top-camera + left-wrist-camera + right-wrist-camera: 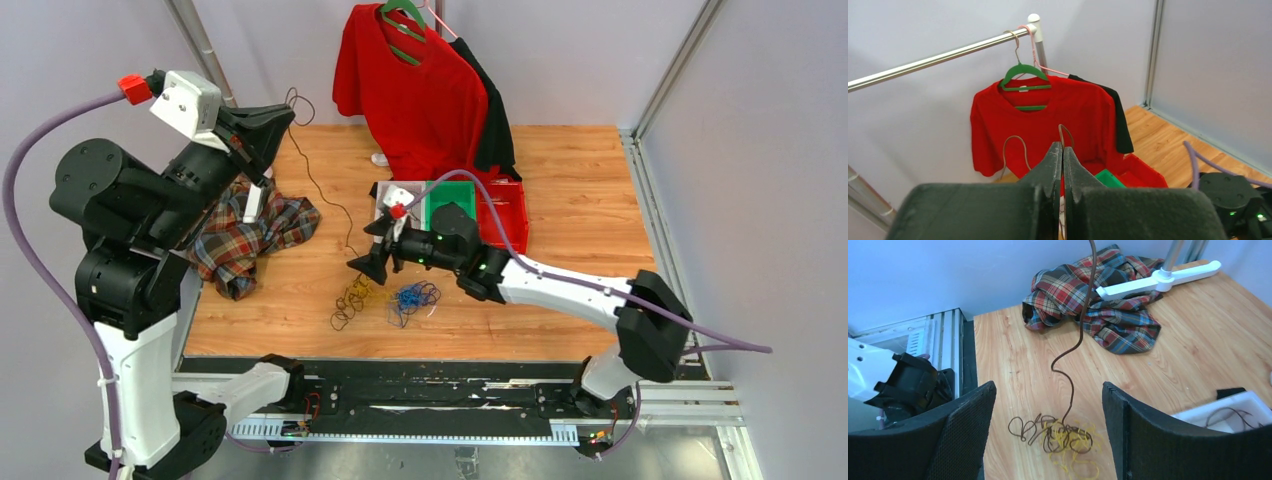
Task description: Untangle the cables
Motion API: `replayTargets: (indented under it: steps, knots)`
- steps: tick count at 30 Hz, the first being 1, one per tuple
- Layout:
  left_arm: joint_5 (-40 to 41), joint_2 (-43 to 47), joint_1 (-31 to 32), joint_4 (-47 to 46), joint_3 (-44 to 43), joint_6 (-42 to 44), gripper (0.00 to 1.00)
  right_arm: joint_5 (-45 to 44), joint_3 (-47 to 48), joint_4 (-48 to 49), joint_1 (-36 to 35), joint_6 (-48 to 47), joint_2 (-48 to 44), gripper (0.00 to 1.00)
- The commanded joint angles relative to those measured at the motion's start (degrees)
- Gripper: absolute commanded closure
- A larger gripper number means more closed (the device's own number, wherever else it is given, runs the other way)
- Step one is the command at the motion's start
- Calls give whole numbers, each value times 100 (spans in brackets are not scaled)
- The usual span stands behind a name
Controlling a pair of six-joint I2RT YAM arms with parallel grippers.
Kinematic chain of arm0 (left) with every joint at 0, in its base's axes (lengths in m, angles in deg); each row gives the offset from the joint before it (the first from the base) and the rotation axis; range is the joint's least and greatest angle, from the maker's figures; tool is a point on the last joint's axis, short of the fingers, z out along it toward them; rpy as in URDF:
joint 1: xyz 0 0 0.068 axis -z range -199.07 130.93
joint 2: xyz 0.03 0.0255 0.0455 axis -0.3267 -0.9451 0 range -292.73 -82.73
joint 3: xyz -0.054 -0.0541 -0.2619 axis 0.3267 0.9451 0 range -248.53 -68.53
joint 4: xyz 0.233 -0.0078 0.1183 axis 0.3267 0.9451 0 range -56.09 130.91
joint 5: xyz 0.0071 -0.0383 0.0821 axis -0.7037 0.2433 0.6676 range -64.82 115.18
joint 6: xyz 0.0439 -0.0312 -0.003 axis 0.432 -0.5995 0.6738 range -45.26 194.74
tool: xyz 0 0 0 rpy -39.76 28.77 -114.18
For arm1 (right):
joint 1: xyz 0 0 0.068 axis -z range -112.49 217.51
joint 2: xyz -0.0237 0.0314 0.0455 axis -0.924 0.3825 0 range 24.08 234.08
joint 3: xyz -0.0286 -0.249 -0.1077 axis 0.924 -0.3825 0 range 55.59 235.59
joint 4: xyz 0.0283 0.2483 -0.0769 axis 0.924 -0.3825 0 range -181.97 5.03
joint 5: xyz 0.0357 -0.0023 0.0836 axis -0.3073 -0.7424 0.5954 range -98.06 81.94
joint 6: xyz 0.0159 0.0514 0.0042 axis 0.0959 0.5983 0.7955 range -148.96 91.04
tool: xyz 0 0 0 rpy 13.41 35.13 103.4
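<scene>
Black right pincer (1048,386) wide above cables (1063,435)

My arms are black joint blocks set between smooth white shells, the left arm (110,200) bulkier in view than the right arm (560,285). A thick purple cable (1192,167) trails along each. A red cap (133,88) sits beside my white camera box (187,103). My fingers (1148,440) are broad black wedges with finely textured faces. Small green lights (1230,213) glow on one joint.
</scene>
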Motion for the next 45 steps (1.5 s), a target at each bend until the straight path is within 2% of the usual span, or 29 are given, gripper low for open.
replayTargets:
  steps: [1, 7, 10, 18, 23, 27, 34, 37, 40, 42, 45]
  knots:
    - [-160, 142, 17, -74, -157, -78, 100, 16, 556, 72, -100, 24, 751, 24]
    - [-132, 11, 17, 40, -607, -47, 100, 17, 1215, -61, -75, 145, 1709, 34]
    - [-112, -54, 16, 95, -847, -49, 100, 47, 1409, -92, -25, 265, 2051, 42]
    - [252, -243, 17, 139, -1673, 11, 100, -6, 1419, -390, 203, 364, 2296, 66]
    - [600, -371, 17, 82, -2342, -22, 100, -141, 959, -372, 379, 327, 2088, 69]
    - [1048, -301, 17, 7, -2388, -73, 100, -283, 261, -247, 570, 350, 1644, 68]
    - [1987, 114, 12, -717, -1589, 95, 99, -993, -1219, 59, 691, 489, 795, 64]
    - [2066, 165, 17, -711, -1442, 251, 100, -1149, -1619, 128, 748, 542, 503, 63]
    - [2041, 455, 16, -481, -866, 312, 100, -1163, -1734, 116, 791, 593, 196, 65]
    - [1726, 743, 12, -143, -212, 405, 99, -1086, -1662, 62, 792, 558, 37, 70]
    - [1255, 1306, 17, 353, 1220, 544, 99, -815, -1409, -152, 792, 504, -147, 92]
